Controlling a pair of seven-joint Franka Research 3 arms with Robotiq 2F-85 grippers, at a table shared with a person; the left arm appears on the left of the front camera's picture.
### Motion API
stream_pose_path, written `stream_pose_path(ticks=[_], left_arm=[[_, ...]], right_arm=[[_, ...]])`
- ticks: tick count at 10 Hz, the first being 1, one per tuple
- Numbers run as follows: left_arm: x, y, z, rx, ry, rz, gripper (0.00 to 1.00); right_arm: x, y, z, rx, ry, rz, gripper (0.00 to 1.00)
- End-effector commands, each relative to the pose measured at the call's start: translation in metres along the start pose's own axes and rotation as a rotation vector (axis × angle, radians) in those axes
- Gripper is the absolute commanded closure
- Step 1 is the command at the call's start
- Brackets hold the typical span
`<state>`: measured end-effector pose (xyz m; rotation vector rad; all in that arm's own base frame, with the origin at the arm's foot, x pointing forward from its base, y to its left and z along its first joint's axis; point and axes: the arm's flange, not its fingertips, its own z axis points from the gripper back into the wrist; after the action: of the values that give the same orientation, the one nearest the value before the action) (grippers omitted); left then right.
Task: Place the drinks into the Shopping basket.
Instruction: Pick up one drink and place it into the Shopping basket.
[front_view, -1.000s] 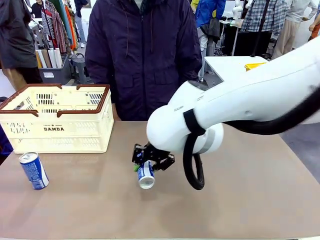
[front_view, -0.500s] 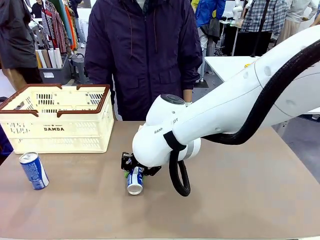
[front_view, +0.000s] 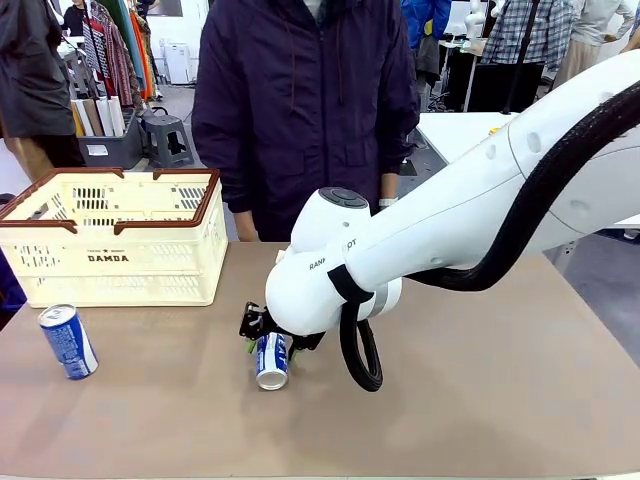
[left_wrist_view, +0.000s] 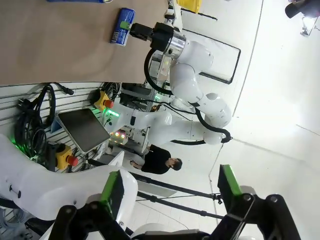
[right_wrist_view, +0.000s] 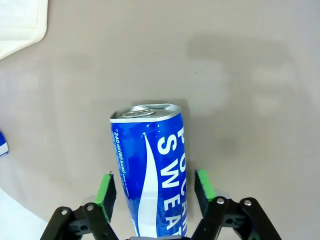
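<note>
While the blue-and-white can (right_wrist_view: 149, 170) lies on its side on the table (front_view: 480, 400), near the middle and to the right of the Shopping basket (front_view: 110, 262), the right end effector (front_view: 264, 338) sits around its rear half with jaws parted. In the right wrist view the green pads (right_wrist_view: 201, 186) flank the can and a thin gap shows on one side. So it reads as open around the can, not clamping it. The can's silver top points away from the wrist, toward the far side of the table.

A second can (front_view: 67, 341) stands near the front-left corner, in front of the basket and apart from it. The basket sits at the far left with its top open. Its floor is hidden, so contents can't be told. The left end effector (left_wrist_view: 170, 182) is wide open with nothing between its fingers, well off the table.

Step in hand, as judged: letting go of this drink. The next move calls for opening the jaws fully, then drawing away and leaving the can on the table. The can is round and on its side, so it may roll if the pads meet it unevenly.

Room: bare table lies between can and basket, and the second can is well apart from that path. The basket's near wall and rim are the edge to clear. A person (front_view: 305, 110) stands at the far edge, behind the middle.
</note>
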<state>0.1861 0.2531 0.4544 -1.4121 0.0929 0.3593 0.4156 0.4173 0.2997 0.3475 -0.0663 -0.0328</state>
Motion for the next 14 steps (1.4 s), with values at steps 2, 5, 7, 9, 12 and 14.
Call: stream_pose_path(ticks=[2, 5, 7, 9, 12, 14], left_arm=[[-0.002, -0.004, 0.004, -0.021, 0.001, -0.012, 0.0], [-0.002, -0.004, 0.004, -0.021, 0.001, -0.012, 0.0], [-0.002, -0.004, 0.004, -0.021, 0.001, -0.012, 0.0], [-0.002, -0.004, 0.004, -0.021, 0.001, -0.012, 0.0], [-0.002, -0.004, 0.004, -0.021, 0.001, -0.012, 0.0], [-0.002, -0.004, 0.004, -0.021, 0.001, -0.012, 0.0]], right_arm=[[0.005, 0.009, 0.021, -0.027, -0.032, -0.005, 0.0], [0.015, -0.027, 0.099, 0.001, 0.01, 0.058, 0.0], [0.035, -0.112, 0.186, 0.194, 0.138, 0.05, 0.0], [0.049, -0.225, 0.265, 0.53, 0.203, -0.119, 0.0], [0.023, -0.362, 0.318, 0.925, 0.209, -0.292, 0.0], [-0.019, -0.438, 0.329, 1.142, 0.12, -0.357, 0.0]])
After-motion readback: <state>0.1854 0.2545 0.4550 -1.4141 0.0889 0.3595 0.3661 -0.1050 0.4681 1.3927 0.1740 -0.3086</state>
